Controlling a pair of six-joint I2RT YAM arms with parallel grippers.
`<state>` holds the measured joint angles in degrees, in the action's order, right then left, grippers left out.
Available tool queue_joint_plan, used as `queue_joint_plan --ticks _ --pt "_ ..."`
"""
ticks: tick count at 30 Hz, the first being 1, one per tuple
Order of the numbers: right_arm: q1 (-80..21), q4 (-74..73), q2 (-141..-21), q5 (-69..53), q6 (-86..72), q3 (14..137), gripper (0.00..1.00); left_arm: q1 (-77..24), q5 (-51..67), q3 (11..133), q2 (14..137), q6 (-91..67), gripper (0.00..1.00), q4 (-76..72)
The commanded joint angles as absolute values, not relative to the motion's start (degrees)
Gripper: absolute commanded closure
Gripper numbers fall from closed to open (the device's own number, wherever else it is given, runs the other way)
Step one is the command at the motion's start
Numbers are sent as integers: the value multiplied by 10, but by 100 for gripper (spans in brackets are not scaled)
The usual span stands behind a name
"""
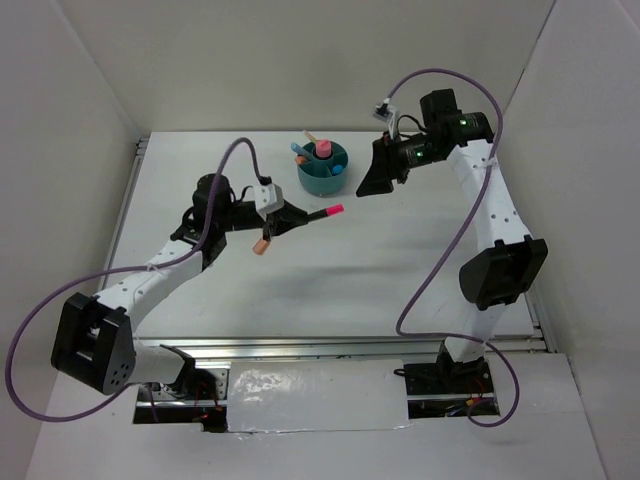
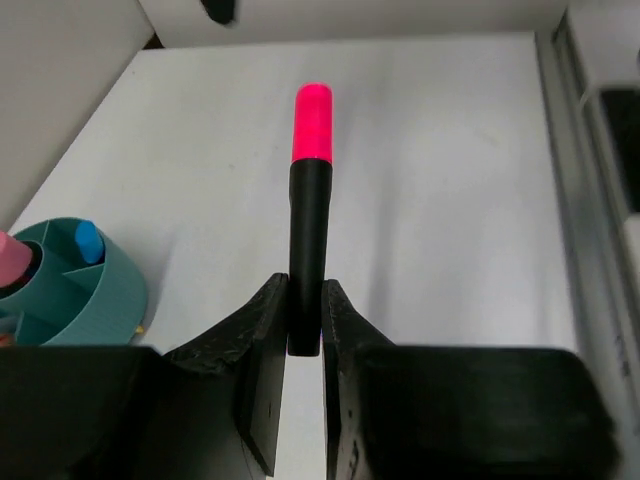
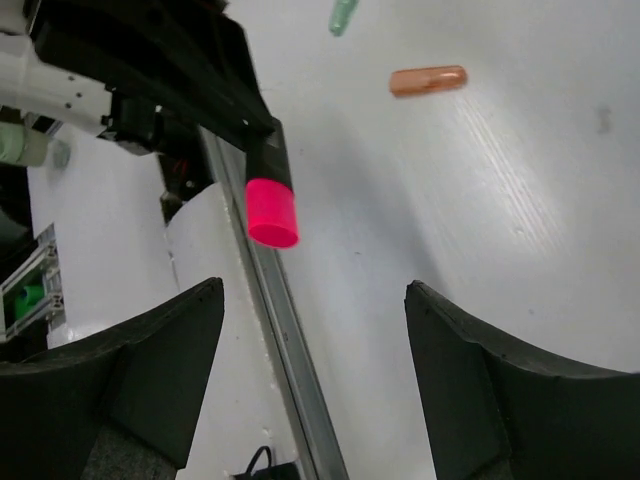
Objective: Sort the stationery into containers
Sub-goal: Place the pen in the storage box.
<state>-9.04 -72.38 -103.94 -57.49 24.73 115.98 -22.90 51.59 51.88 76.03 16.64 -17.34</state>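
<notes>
Left hand (image 2: 303, 292) pinches a pink-capped marker (image 2: 311, 200), teal cup (image 2: 100, 300) and orange stub (image 3: 428, 80) nearby; right hand (image 3: 315, 295) spread wide

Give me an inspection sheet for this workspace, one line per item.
Surface: white table, flat.
Job's things: teal organizer near the far edge, with a pink piece in its centre well and a blue piece in an outer compartment; black marker with pink cap in the left hand; orange stub and mint green piece lying loose on the table.
Clutter: nothing seen.
Hands: left hand shut on the marker; right hand open and empty, right of the organizer, apart from it.
Cables: purple cables loop off both arms, touching no stationery.
Surroundings: white walls enclose the table.
</notes>
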Motion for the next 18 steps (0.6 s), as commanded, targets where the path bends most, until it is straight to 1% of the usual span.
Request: queue_joint_plan --ticks 1,2,4,5,6,8,15,17,18 --pt "-128 -713 -1014 -620 243 1150 21 -215 562 513 761 -106 100 -372" --pt "-139 -713 -1013 -624 242 1156 21 -212 564 511 764 -172 100 -398" --pt "-146 -708 -1013 -630 231 1177 21 -207 556 506 776 -234 100 -474" --pt "-151 -702 -1010 -637 226 1179 21 -206 555 500 785 -295 100 -504" --pt "-158 -687 -1006 -640 220 1179 21 -206 558 498 789 -320 100 -559" --pt "-163 -666 -998 -643 199 1176 21 -207 566 501 801 -363 100 -588" --pt "-166 -600 -991 -650 147 1176 22 -210 563 499 806 -381 100 -601" --pt "-169 -599 -992 -650 143 1178 27 -213 558 499 807 -383 100 -600" --pt "-172 -598 -992 -650 143 1177 38 -213 555 499 807 -383 100 -601"
